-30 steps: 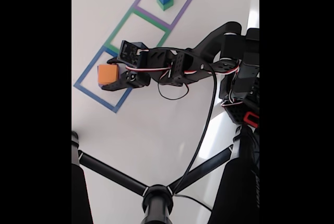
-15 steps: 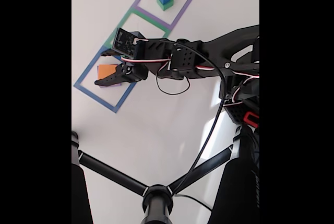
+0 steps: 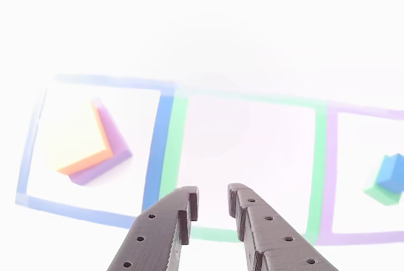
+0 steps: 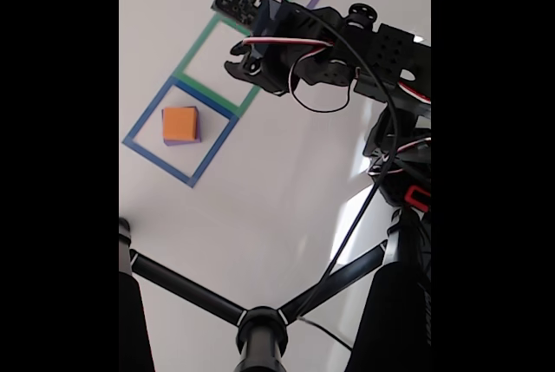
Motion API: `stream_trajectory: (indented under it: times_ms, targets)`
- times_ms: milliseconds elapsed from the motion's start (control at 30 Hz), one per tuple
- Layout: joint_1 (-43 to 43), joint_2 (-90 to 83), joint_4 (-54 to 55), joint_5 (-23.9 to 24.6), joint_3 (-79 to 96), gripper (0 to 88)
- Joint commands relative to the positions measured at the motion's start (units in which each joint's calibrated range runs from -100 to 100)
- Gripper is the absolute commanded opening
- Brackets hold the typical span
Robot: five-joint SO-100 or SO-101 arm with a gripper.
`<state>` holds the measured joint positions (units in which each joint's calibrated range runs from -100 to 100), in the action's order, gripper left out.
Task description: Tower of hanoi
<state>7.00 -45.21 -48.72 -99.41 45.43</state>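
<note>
Pincer (image 3: 211, 203) empty, its 2 dark fingers (image 3: 165, 230) parted by a narrow gap, hanging above the near edge of the green square (image 3: 169, 148) in the other view. In the fixed view, pincer (image 4: 236, 55) up off the white surface (image 4: 260, 207), beside the green square (image 4: 192, 53).

Orange cube (image 4: 179, 123) stacked on a purple block (image 4: 195, 129), sitting inside the blue square (image 4: 143, 120), well apart from the pincer. Same stack in the other view: orange cube (image 3: 72, 138) washed out by glare, purple block (image 3: 110, 151) jutting out below and to the right, both within the blue square (image 3: 163, 132).

Blue cube (image 3: 391, 173) on a green block (image 3: 379, 194) inside the purple square (image 3: 328, 176), at the right edge of the other view. Green square with nothing in it.
</note>
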Motion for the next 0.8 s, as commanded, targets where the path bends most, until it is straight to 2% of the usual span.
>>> stream_trajectory:
  times_ms: [0, 133, 300, 767]
  targets:
    - [-3.36, -2.07, -17.76, -0.59, -16.89, 0.1]
    - [-6.81, -1.18, -29.58, -0.59, -28.52, 0.1]
    - [-10.55, -1.02, -37.03, -0.59, -36.70, 0.1]
    - [-20.42, -3.84, -35.17, -0.59, -33.52, 0.6]
